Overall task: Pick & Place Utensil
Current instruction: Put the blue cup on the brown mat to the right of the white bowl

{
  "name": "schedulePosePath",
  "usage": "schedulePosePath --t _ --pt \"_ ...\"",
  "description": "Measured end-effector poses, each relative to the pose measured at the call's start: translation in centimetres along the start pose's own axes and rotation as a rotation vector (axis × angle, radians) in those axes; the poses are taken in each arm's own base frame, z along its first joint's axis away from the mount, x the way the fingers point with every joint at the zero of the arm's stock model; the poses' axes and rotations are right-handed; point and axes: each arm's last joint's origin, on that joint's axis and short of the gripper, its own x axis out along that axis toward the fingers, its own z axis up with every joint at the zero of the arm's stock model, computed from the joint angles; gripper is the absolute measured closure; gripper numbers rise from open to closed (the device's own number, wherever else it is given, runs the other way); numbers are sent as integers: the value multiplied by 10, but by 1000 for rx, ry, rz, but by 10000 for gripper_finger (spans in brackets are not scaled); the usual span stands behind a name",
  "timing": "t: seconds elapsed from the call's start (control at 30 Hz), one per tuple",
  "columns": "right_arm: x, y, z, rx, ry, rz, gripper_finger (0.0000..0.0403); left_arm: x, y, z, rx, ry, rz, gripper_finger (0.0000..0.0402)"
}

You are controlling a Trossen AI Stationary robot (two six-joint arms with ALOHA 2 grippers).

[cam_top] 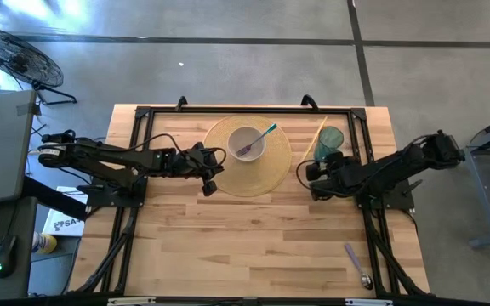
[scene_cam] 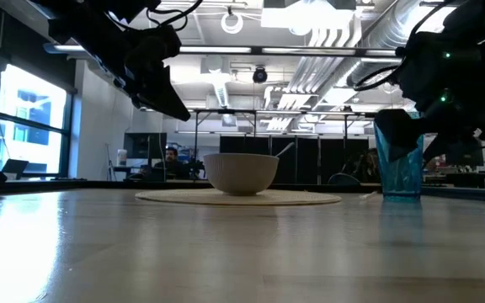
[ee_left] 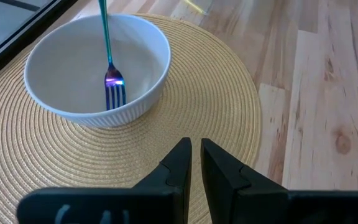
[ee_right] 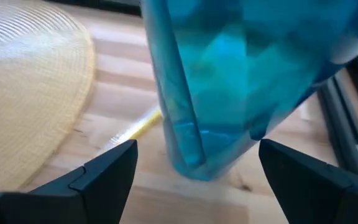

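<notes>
A white ribbed bowl (cam_top: 247,143) stands on a round woven placemat (cam_top: 272,167). A fork (ee_left: 108,62) with a teal handle lies in it, tines down in the bowl, handle leaning over the rim. My left gripper (ee_left: 194,152) hangs shut above the placemat's near-left part, a little short of the bowl. A blue-green tumbler (cam_top: 330,141) stands upright to the right of the placemat. My right gripper (ee_right: 194,168) is open, its fingers standing wide on either side of the tumbler (ee_right: 229,74) around its middle height. A spoon (cam_top: 357,265) lies near the table's near right corner.
A thin yellow stick (cam_top: 316,140) lies between placemat and tumbler, seen also in the right wrist view as a yellow stick (ee_right: 135,127). A black frame (cam_top: 143,115) runs along the table's far and side edges. Bare wood fills the table's near half (cam_top: 245,246).
</notes>
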Motion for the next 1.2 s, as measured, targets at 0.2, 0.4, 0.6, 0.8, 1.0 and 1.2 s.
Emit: schedulePosePath --t 0.2,0.4,0.6,0.8,1.0,1.2 --pt "11 -9 -23 8 -56 71 73 0 0 -1 3 10 2 369" --pt "20 -19 -36 -7 -110 87 73 0 0 0 0 1 1 369" --pt "29 -28 -46 -2 -211 119 73 0 0 1 -3 -10 1 369" --pt "38 -39 -55 65 -264 159 72 0 0 1 14 -15 0 369" --pt "44 -42 -57 30 -210 208 50 0 0 2 21 -21 -1 369" --pt "48 -41 -52 3 -226 160 20 0 0 2 20 -24 -2 369"
